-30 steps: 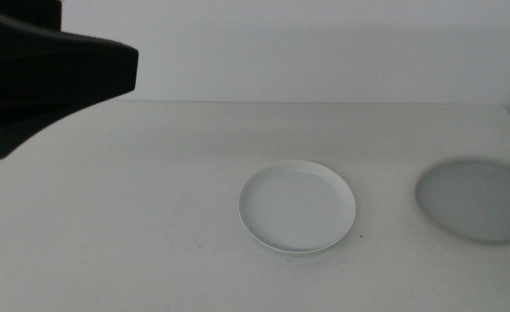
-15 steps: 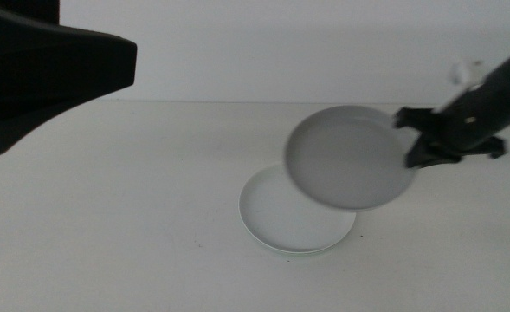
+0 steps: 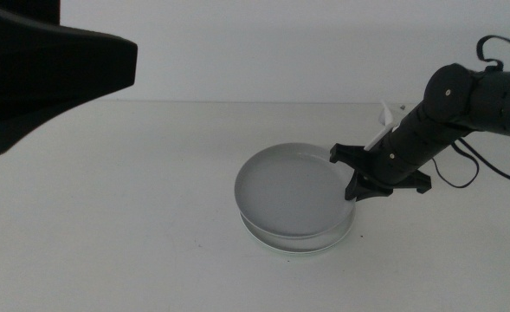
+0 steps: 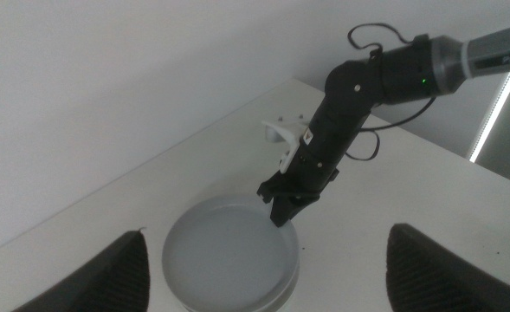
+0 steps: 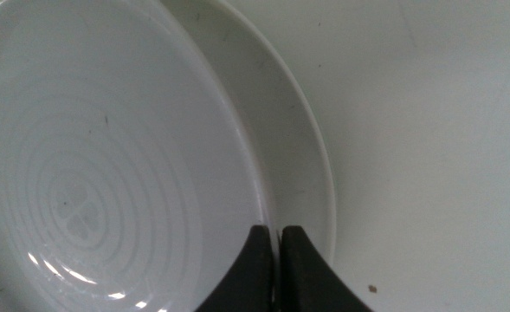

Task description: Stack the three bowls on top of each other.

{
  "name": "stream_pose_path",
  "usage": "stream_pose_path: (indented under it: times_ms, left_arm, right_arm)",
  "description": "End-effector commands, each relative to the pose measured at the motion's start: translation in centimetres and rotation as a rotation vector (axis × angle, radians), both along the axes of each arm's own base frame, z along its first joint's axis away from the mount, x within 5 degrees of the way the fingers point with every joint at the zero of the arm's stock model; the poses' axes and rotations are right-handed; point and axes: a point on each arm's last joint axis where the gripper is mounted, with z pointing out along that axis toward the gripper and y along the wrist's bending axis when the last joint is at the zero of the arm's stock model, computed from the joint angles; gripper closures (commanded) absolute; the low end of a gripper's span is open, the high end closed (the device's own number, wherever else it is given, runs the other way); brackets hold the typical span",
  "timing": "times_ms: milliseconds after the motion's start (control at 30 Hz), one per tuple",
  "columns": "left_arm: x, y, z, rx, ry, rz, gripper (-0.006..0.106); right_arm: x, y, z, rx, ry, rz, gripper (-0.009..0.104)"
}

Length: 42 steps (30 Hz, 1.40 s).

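Note:
The grey bowl (image 3: 289, 191) hangs low over the white bowl (image 3: 345, 229), nearly level and shifted slightly left. I cannot tell whether they touch. A pale green edge (image 3: 291, 251), the mint bowl, peeks out under the white one at the front. My right gripper (image 3: 351, 180) reaches in from the right and is shut on the grey bowl's right rim. In the right wrist view its jaws (image 5: 276, 251) pinch the grey rim (image 5: 90, 173) just inside the white bowl's rim (image 5: 285, 147). My left gripper (image 4: 269, 230) is open, raised high at the left, holding nothing.
The white table (image 3: 133, 217) runs back to a pale wall. My left arm (image 3: 55, 69) fills the middle view's top-left corner as a dark shape. The right arm's cable (image 3: 462, 169) loops above the table at the right.
My right gripper carried the grey bowl from the table's right edge, through the air, down over the white bowl. The left arm stayed still.

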Motion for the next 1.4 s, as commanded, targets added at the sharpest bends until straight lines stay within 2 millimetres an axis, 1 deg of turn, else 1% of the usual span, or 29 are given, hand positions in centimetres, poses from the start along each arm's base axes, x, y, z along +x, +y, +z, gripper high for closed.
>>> stream_pose_path:
  times_ms: [0,333,367,433,467,533,600,667,733,800,867,933,1000,1100,1133,1200,1300,1367]
  left_arm:
    - [-0.1,0.1,0.2,-0.019,-0.009,0.005,0.007]
    - [-0.1,0.1,0.2,-0.019,-0.009,0.005,0.007]
    - [-0.1,0.1,0.2,-0.019,-0.009,0.005,0.007]
    - [-0.1,0.1,0.2,-0.019,-0.009,0.005,0.007]
    - [-0.1,0.1,0.2,-0.019,-0.009,0.005,0.007]
    - [-0.1,0.1,0.2,-0.019,-0.009,0.005,0.007]
    - [-0.1,0.1,0.2,-0.019,-0.009,0.005,0.007]
    - [-0.1,0.1,0.2,-0.019,-0.009,0.005,0.007]
    - [-0.1,0.1,0.2,-0.019,-0.009,0.005,0.007]
    - [-0.1,0.1,0.2,-0.019,-0.009,0.005,0.007]
    - [-0.1,0.1,0.2,-0.019,-0.009,0.005,0.007]
    - [-0.1,0.1,0.2,-0.019,-0.009,0.005,0.007]
    - [-0.1,0.1,0.2,-0.019,-0.009,0.005,0.007]
    - [-0.1,0.1,0.2,-0.019,-0.009,0.005,0.007]
    - [-0.1,0.1,0.2,-0.019,-0.009,0.005,0.007]
    - [-0.1,0.1,0.2,-0.019,-0.009,0.005,0.007]
    - [-0.1,0.1,0.2,-0.019,-0.009,0.005,0.007]
    - [-0.1,0.1,0.2,-0.019,-0.009,0.005,0.007]
  right_arm:
    - [0.3,0.2,-0.1,0.015,-0.010,-0.015,0.095]
    - [0.4,0.0,-0.4,-0.013,-0.018,-0.001,0.095]
    - [0.3,0.0,-0.4,-0.014,-0.010,0.002,0.088]
    - [0.3,0.0,-0.4,-0.014,-0.008,0.003,0.081]
    - [0.3,0.0,-0.4,-0.014,-0.008,0.003,0.075]
    - [0.3,0.0,-0.4,-0.017,-0.010,0.015,0.061]
    - [0.3,0.1,-0.4,-0.025,-0.029,0.068,0.047]
    - [0.3,0.1,0.1,-0.025,-0.053,0.104,0.034]
    - [0.1,-0.2,1.5,-0.024,-0.088,0.129,0.021]
    - [-0.2,-1.0,3.6,-0.040,-0.143,0.152,0.009]
    - [-0.6,-2.0,5.9,-0.069,-0.217,0.164,0.002]
    - [-1.3,-3.4,8.5,-0.100,-0.295,0.156,0.002]
    - [-2.3,-5.0,11.6,-0.136,-0.395,0.136,0.002]
    - [-4.8,-7.0,15.7,-0.189,-0.531,0.111,0.002]
    - [-5.7,-7.4,16.6,-0.207,-0.566,0.110,0.002]
    - [-8.0,-8.0,18.0,-0.230,-0.645,0.103,0.002]
    - [-11.1,-8.8,18.2,-0.228,-0.773,0.065,0.002]
    - [-12.7,-9.2,18.4,-0.207,-0.873,0.010,0.002]
